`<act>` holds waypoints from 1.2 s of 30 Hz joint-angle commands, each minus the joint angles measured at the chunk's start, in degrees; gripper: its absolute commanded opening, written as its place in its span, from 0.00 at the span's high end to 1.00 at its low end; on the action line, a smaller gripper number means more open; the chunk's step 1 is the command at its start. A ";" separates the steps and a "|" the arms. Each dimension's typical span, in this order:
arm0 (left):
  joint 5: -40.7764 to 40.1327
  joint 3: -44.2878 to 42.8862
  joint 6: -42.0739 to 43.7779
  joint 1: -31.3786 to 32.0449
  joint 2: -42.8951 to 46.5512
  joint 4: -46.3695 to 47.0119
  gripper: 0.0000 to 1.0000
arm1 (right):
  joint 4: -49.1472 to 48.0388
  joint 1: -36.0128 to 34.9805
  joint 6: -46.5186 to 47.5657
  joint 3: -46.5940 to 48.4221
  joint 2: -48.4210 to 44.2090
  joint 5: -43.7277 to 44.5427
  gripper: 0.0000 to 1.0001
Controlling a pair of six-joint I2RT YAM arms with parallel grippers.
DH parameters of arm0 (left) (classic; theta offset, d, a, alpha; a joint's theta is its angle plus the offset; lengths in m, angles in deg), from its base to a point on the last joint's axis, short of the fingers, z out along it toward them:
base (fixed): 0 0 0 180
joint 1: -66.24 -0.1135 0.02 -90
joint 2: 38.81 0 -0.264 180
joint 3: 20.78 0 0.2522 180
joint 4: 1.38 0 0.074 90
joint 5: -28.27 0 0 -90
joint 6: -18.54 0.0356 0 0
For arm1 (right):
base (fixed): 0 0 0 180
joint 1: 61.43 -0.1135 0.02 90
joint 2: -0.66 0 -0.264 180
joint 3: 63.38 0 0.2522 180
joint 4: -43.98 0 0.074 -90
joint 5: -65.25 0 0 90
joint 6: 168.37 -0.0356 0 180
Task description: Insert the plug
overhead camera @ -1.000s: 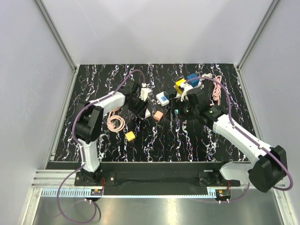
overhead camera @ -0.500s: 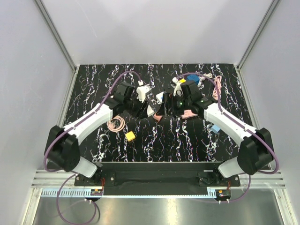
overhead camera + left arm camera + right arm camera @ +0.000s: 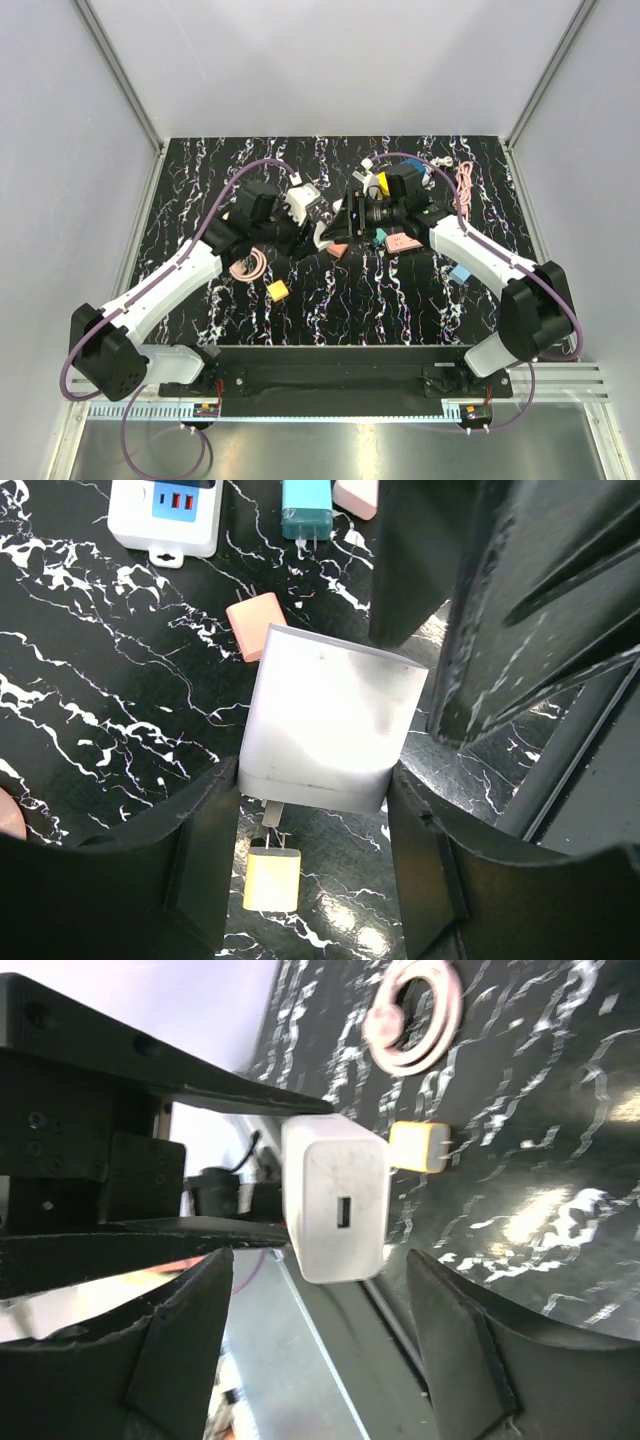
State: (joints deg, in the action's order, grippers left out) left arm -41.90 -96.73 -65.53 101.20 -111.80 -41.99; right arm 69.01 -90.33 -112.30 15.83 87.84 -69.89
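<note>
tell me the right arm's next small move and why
Probably ease the right gripper forward and close on the white charger. The left gripper holds it with its USB port facing the right wrist camera, centred between the right arm's open jaws, about level with their tips.

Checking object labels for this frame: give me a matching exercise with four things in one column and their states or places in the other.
Things:
1 charger
2 yellow plug
3 pink cable
4 right gripper

States:
a coiled on the table
b open
c held by the left gripper
d loose, nearest the arms' bases

Pairs: 1-c, 2-d, 3-a, 4-b
</note>
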 commanded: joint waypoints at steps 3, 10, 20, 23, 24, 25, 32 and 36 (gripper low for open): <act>2.66 0.49 -0.22 0.81 1.80 3.47 1.00 | -8.88 0.17 -5.08 -1.02 1.59 -6.97 0.25; 3.19 0.49 0.22 1.34 1.80 3.56 1.00 | -10.65 0.17 -6.15 -0.76 3.88 -7.94 0.35; 1.88 0.32 0.31 1.60 3.21 3.65 0.74 | -10.65 0.17 -4.92 -0.41 4.76 -9.17 1.00; -0.67 -0.03 -0.57 1.60 4.17 3.12 0.32 | -7.51 2.26 0.41 0.37 3.71 -7.33 1.00; -1.89 -0.03 -1.09 1.60 4.61 3.12 0.25 | 0.43 3.41 3.49 1.16 3.44 -2.97 1.00; -2.43 0.05 -1.45 1.60 6.00 2.77 0.07 | 5.47 4.46 7.18 3.95 2.92 0.72 1.00; -4.63 2.95 -3.64 1.60 13.40 2.51 0.01 | 26.52 10.35 33.65 8.64 3.43 41.86 1.00; -2.53 3.48 -4.35 1.60 15.86 2.07 0.01 | 28.37 17.29 39.64 7.85 5.55 44.36 1.00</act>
State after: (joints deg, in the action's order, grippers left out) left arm -44.63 -93.95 -68.61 102.57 -97.40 -42.38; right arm 92.44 -76.48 -82.47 22.48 92.69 -35.58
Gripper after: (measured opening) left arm 0.984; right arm 0.397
